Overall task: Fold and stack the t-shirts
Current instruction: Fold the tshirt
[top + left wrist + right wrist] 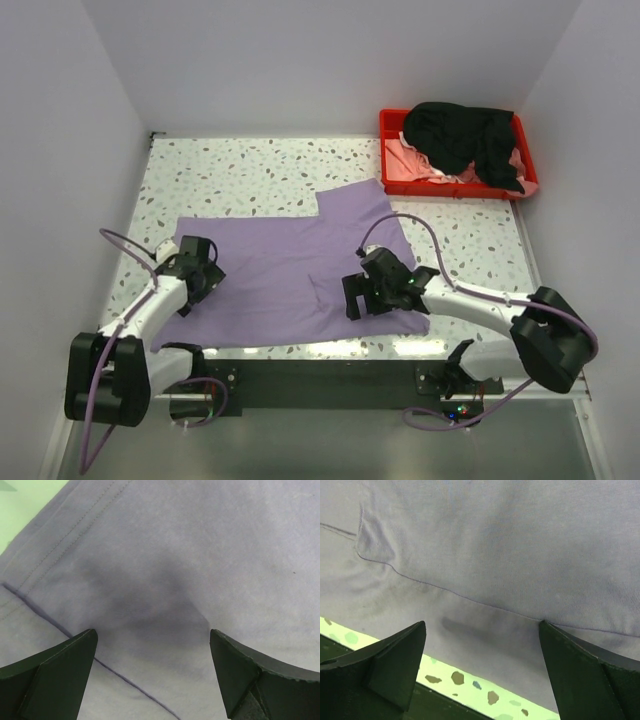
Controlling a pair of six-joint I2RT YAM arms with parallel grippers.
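Lavender t-shirt (280, 270) lies flat under left pincer (152, 640) and right pincer (482, 630), both gaping.

Lab test cell: white walls (300, 60), speckled table (250, 170).

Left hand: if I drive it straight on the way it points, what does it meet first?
The lavender t-shirt: its cloth fills the view straight ahead of the left hand, jaws open. How near is unclear.
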